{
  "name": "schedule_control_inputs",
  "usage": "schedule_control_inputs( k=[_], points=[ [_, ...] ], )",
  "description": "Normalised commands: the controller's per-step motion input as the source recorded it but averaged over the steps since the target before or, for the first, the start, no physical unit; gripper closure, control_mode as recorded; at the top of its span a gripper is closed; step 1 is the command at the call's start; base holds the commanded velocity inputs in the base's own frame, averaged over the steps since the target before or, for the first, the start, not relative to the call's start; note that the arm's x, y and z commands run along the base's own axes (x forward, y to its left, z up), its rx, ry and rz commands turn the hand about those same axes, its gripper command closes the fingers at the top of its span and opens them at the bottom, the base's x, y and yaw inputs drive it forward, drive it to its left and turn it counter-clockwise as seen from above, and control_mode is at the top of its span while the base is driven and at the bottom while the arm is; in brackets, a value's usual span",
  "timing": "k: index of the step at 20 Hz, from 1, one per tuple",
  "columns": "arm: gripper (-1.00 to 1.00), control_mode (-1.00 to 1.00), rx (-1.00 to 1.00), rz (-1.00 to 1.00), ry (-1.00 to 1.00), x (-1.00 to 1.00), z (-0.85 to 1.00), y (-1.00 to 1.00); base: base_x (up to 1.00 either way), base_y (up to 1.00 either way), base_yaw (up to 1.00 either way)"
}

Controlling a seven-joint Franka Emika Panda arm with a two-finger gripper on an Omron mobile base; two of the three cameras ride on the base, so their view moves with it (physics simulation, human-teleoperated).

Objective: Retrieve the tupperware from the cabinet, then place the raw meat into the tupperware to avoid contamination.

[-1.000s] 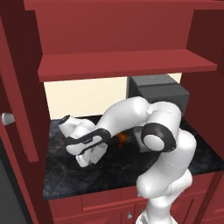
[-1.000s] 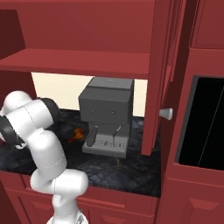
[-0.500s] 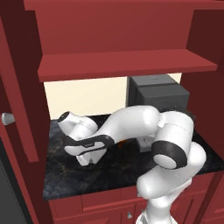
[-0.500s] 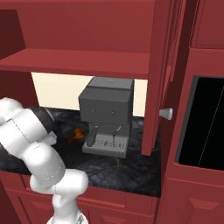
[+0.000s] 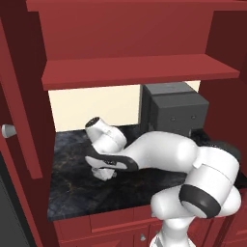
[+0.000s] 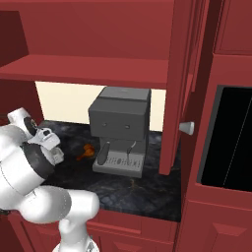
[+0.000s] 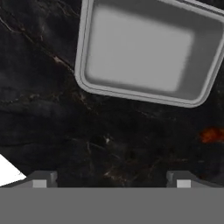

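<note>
Translucent grey-white tupperware (image 7: 146, 50): shallow, rimmed, sloped sides, sitting empty on the black marbled counter (image 7: 65, 131). No readable writing anywhere. Gripper (image 7: 111, 180) hangs above the counter beside the tub, jaws wide apart, holding nothing. Orange-brown raw meat (image 6: 86, 150) lies beside the dark grey coffee machine (image 6: 120, 130).

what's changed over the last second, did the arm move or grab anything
The arm moved its hand to the right over the dark counter, its elbow dropping. The gripper is open and empty, with the tupperware on the counter just ahead. The raw meat and the grey machine stayed where they were.
</note>
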Motion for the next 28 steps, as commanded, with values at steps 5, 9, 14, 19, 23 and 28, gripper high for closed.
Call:
schedule_control_inputs(
  k=[5,9,14,19,23,28],
  points=[
    [-1.00,-1.00,0.14,-0.22,0.00,0.11,0.02,-0.57,0.00,0.00,0.00],
    [-1.00,-1.00,0.17,-0.24,-0.03,0.18,0.00,-0.52,0.00,0.00,0.00],
    [-1.00,-1.00,0.09,-0.35,-0.10,0.16,0.00,-0.18,0.00,0.00,0.00],
    [-1.00,-1.00,0.08,-0.37,-0.03,0.14,-0.03,-0.18,0.00,0.00,0.00],
    [-1.00,-1.00,0.07,-0.32,0.00,0.24,-0.02,-0.18,0.00,0.00,0.00],
    [-1.00,-1.00,0.03,-0.30,-0.03,0.30,0.00,-0.06,0.00,0.00,0.00]
  ],
)
